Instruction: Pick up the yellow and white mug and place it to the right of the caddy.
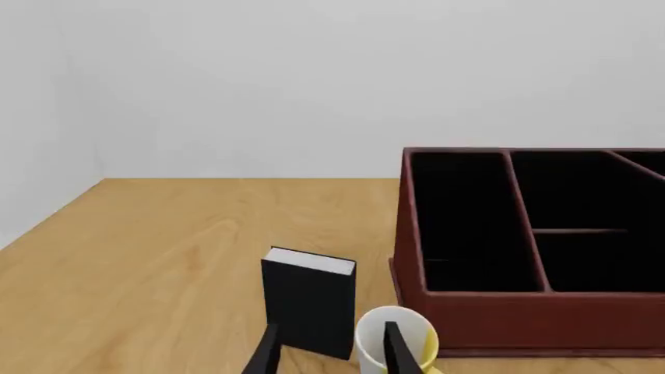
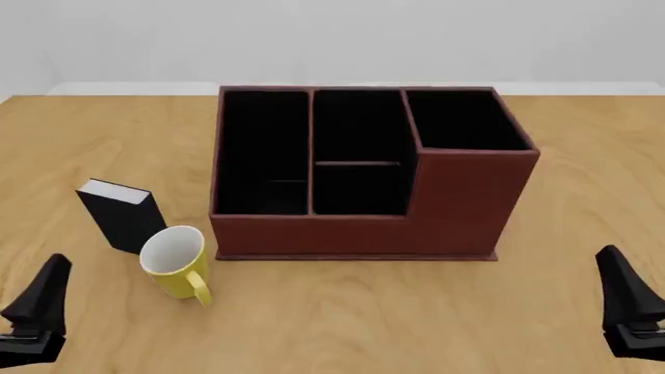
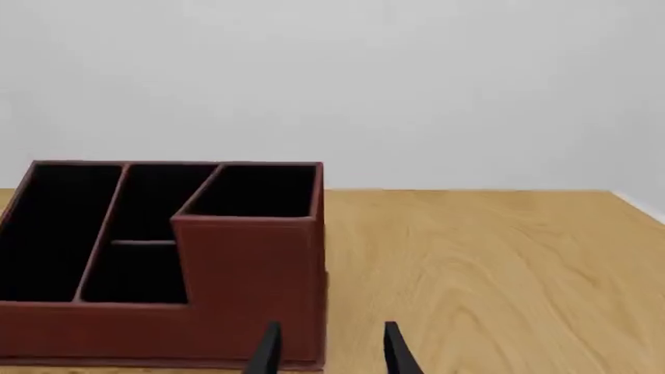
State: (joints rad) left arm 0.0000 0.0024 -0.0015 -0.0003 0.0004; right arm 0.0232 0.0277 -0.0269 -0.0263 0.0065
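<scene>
step: grasp yellow and white mug (image 2: 174, 261) | left claw (image 1: 330, 351) open, empty | approach rim at caddy's (image 2: 364, 179) 8 o'clock, avoid black block (image 2: 123, 213)

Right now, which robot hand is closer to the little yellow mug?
The left hand. It sits just left of the yellow and white mug, on the near side. The right hand is far across the table, past the caddy.
</scene>
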